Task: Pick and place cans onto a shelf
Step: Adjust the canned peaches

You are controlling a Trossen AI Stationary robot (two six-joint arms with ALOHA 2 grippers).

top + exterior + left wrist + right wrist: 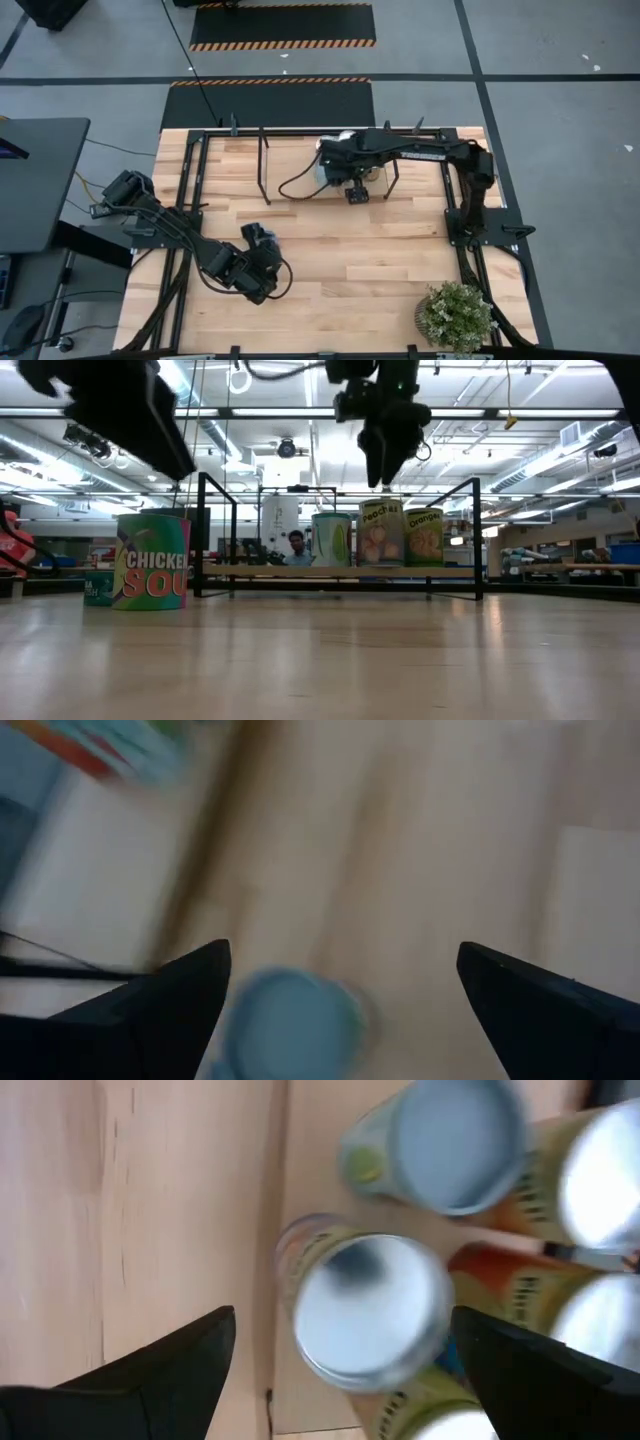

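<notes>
The shelf (pixel 292 169) stands along the table's far side, with its wood board (pixel 300 571) low in a black rod frame. Three cans (pixel 381 532) stand upright on it in the low view. My right gripper (pixel 342 1315) hangs open above them, pointing down over a silver-topped can (pixel 365 1310), with several more cans (pixel 455 1145) beside that one. Near the table's left front, my left gripper (pixel 343 948) is open and slants down above a pale-topped can (pixel 290 1020). A green "chicken soup" can (pixel 152 560) and a smaller can (pixel 98 588) stand on the table there.
A potted plant (pixel 455 315) sits at the table's near right corner. The shelf's black rods (pixel 215 535) rise at its ends. A dark side table (pixel 40 180) stands left of the worktable. A person (pixel 296 545) shows far behind the shelf. Bare wood lies mid-table (pixel 350 260).
</notes>
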